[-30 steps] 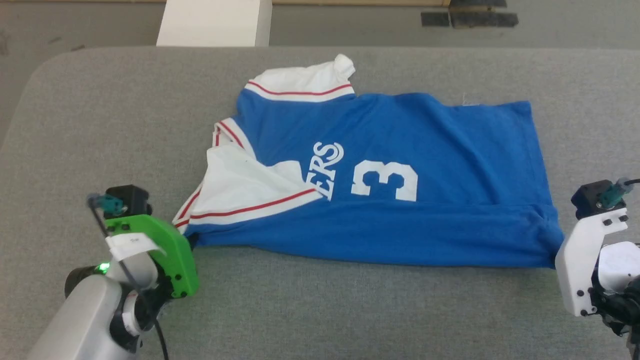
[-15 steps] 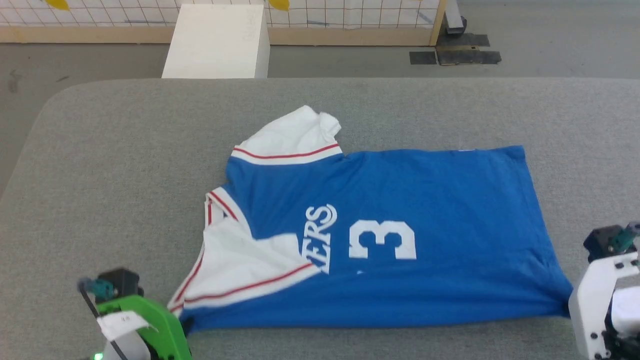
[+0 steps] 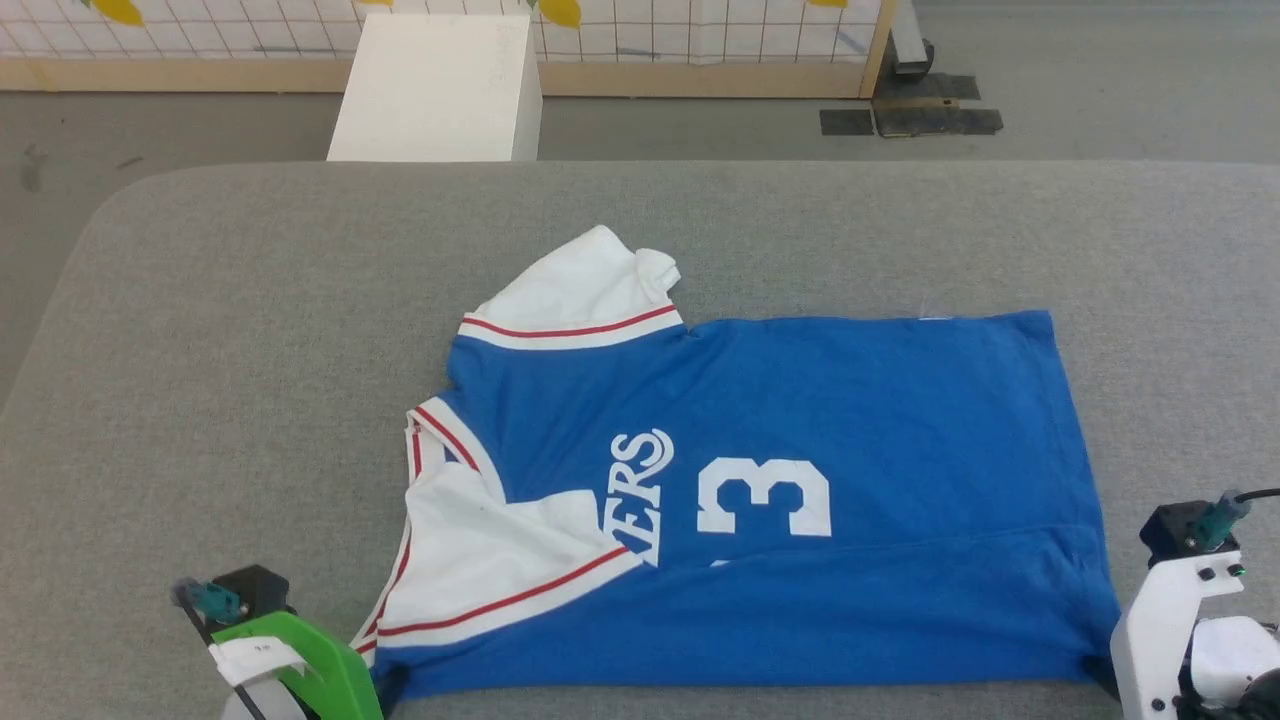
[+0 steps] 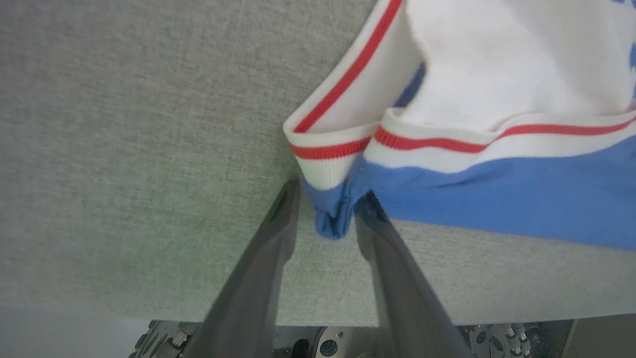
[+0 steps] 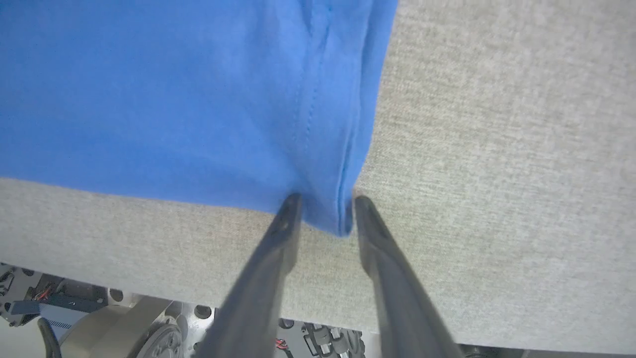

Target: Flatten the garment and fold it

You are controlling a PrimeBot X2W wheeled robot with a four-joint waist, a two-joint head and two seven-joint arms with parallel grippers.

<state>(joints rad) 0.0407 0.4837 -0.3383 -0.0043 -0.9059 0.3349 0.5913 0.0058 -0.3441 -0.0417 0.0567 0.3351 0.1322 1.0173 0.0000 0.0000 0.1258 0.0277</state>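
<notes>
While one shirt point(image 3: 800, 400) is lying on the table point(image 3: 250, 350), two grippers are sitting low.
The left gripper point(image 4: 329, 196) and the right gripper point(image 5: 325, 199) are standing spread, each around one near corner.

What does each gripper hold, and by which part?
Nothing looks held: left gripper and right gripper stand open, each around a near corner of the garment.
</notes>
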